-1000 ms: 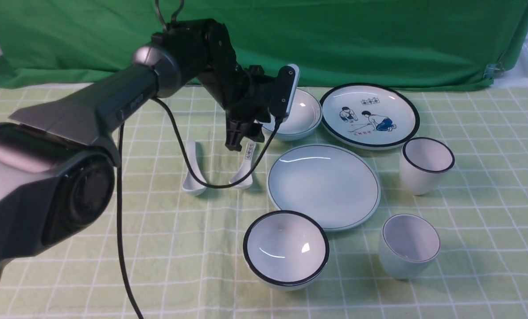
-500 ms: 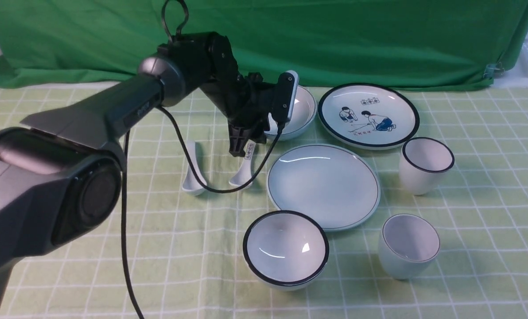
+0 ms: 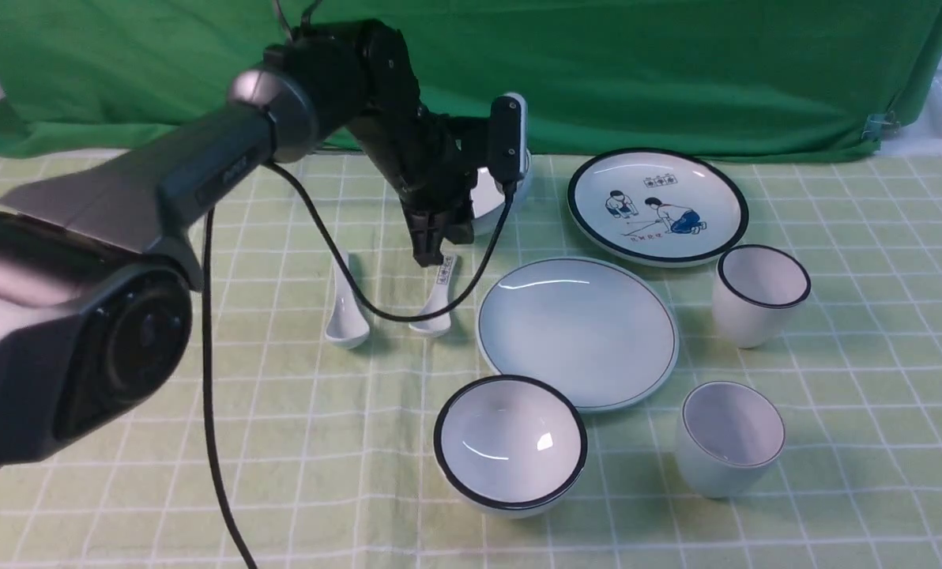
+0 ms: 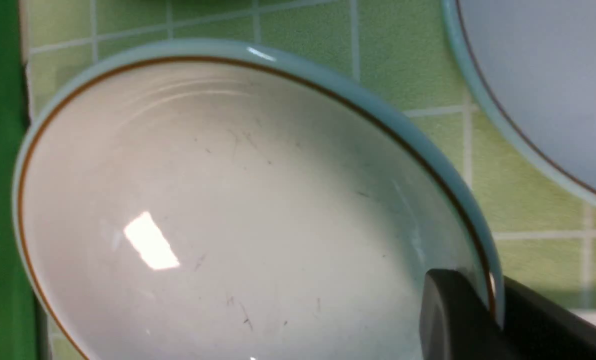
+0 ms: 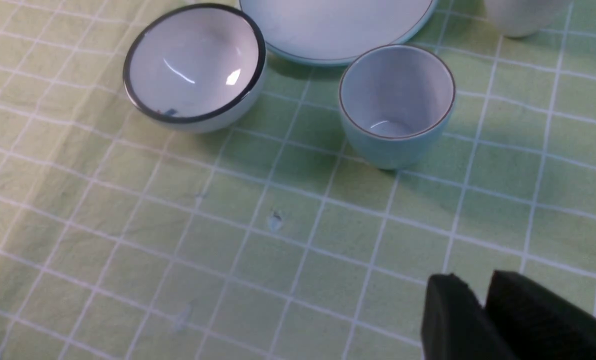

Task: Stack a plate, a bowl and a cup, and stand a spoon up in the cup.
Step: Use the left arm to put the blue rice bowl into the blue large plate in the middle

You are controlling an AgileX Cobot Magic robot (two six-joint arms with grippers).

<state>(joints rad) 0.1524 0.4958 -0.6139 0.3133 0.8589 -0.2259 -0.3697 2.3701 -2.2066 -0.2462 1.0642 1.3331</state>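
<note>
1. Right gripper (image 5: 483, 292): you see it only in the right wrist view. Its fingers (image 5: 448, 320) sit close together with just a thin seam between them, and they hold nothing. It hangs over bare checked tablecloth (image 3: 344, 490) on the robot's side of the crockery.

2. Nearest row: a black-rimmed bowl (image 3: 510, 446) stands upright on the left. The cup (image 3: 730, 438), pale blue-white with a thin grey rim line, stands upright and empty to the right, well apart from that bowl.

3. Middle row: the plate (image 3: 578, 332) lies flat and bare just behind the black-rimmed bowl. To its left lie two spoons, handles pointing away from the robot. The spoon (image 3: 344, 304), plain white, is the outer one. The marked spoon (image 3: 438, 296) lies between it and the plate. A black-rimmed cup (image 3: 759, 294) stands to the right of the plate.

4. Left gripper (image 4: 495, 325): its fingers (image 4: 453, 320) are clamped on the rim of the bowl (image 3: 483, 201), one inside the wall and one outside. The bowl is held tilted behind the spoons and appears clear of the cloth.

5. Far row: a picture plate (image 3: 658, 205) with a thick black rim lies flat, to the right of the held bowl. A green backdrop (image 3: 676, 71) closes the scene.
</note>
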